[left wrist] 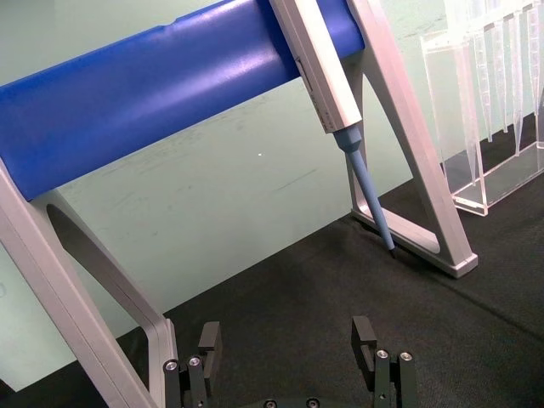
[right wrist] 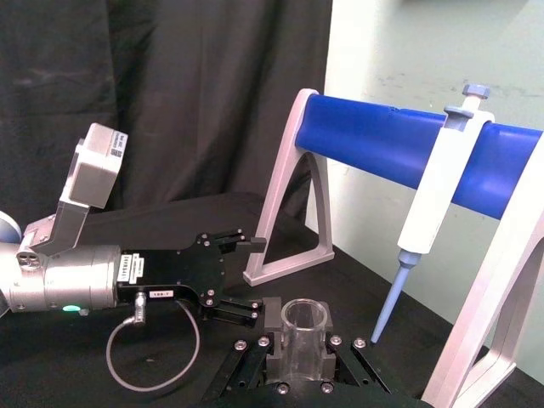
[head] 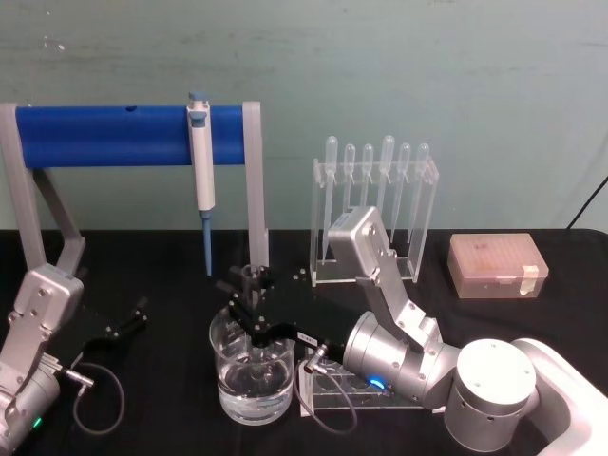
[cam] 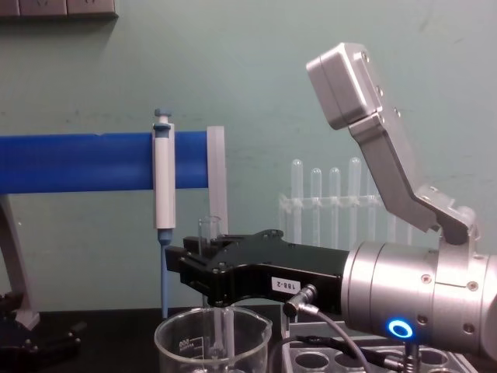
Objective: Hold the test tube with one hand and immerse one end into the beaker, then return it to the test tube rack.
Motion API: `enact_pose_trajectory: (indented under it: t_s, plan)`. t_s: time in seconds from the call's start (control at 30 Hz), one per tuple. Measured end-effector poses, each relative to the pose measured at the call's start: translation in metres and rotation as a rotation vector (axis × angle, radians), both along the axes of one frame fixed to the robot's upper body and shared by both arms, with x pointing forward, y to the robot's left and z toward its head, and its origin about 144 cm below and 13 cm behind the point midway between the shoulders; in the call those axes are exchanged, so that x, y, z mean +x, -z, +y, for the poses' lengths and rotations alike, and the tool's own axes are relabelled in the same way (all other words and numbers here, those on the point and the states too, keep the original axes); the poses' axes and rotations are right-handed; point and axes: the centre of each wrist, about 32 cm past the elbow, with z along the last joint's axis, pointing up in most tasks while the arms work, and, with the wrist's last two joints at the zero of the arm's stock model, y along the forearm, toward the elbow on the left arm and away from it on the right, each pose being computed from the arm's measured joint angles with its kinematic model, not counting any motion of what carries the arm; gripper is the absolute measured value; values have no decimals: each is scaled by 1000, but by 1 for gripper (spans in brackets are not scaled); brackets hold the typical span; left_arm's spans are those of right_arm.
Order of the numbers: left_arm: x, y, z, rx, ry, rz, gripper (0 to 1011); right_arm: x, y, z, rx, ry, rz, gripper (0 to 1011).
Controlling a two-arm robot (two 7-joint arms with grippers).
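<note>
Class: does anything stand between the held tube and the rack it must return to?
Yes. The test tube, held by the right gripper, has its lower end inside the beaker, so the beaker's wall stands between it and the rack alongside. A cable also droops over the rack's holes.

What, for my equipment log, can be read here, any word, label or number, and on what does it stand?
"188-2": white label on the right gripper, which grips the test tube.
Left gripper, open: its white labels are too small to read.
Beaker: white markings too blurred to read.
</note>
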Motion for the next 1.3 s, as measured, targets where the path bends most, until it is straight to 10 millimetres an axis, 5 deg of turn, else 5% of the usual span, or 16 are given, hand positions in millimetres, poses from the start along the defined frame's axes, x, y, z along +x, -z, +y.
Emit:
enact_pose_trajectory:
  t_s: [1.3]
  plan:
    - [0,0,0,0,0,0,1000,0,0,0,0,0,0,217]
